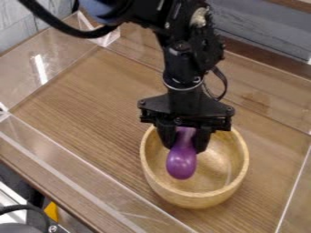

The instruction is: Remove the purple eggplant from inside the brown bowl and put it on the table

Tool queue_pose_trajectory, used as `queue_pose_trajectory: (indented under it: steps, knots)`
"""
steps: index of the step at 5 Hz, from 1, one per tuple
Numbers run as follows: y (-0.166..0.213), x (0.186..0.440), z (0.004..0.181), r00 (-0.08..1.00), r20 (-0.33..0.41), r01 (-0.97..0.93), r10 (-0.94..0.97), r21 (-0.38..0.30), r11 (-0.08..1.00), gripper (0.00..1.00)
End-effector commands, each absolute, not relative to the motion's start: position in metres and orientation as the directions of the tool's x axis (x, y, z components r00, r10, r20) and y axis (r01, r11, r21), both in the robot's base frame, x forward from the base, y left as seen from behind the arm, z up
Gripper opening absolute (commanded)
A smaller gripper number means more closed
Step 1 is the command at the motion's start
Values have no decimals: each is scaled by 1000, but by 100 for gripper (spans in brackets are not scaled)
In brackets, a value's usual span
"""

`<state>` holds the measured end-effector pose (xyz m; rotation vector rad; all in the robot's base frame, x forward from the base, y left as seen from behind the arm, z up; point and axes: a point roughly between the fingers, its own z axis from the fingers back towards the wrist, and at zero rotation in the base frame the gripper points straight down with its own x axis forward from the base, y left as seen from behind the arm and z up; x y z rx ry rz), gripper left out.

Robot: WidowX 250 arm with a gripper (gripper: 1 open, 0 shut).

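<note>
Black arm (pixel 188 64) pointing down, fingers (pixel 183 129) gripping purple eggplant (pixel 181 162), over bowl (pixel 216 188)

Pincer (pixel 186 129) shut on eggplant (pixel 181 162), bulb end hanging toward 6 o'clock, over the bowl (pixel 219 187). Bowl on the bench (pixel 91 114), toward 5 o'clock in the view. Black arm (pixel 186 77) comes in from 12.

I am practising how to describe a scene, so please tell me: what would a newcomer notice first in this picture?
Probably the black gripper first, because it reaches down from the top and fills the middle of the view. Just below it, the shiny purple eggplant stands out, held over the pale inside of the brown bowl. The bowl sits on the wooden table, toward the lower right.
</note>
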<state>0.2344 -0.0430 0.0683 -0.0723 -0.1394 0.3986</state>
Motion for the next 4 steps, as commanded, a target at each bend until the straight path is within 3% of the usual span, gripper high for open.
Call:
queue_pose_trajectory:
  steps: [1, 4]
  knots:
    - [-45, 237, 81, 906, 173, -371, 387, -119, 921, 0]
    - [-47, 233, 79, 901, 180, -382, 396, -110, 918, 0]
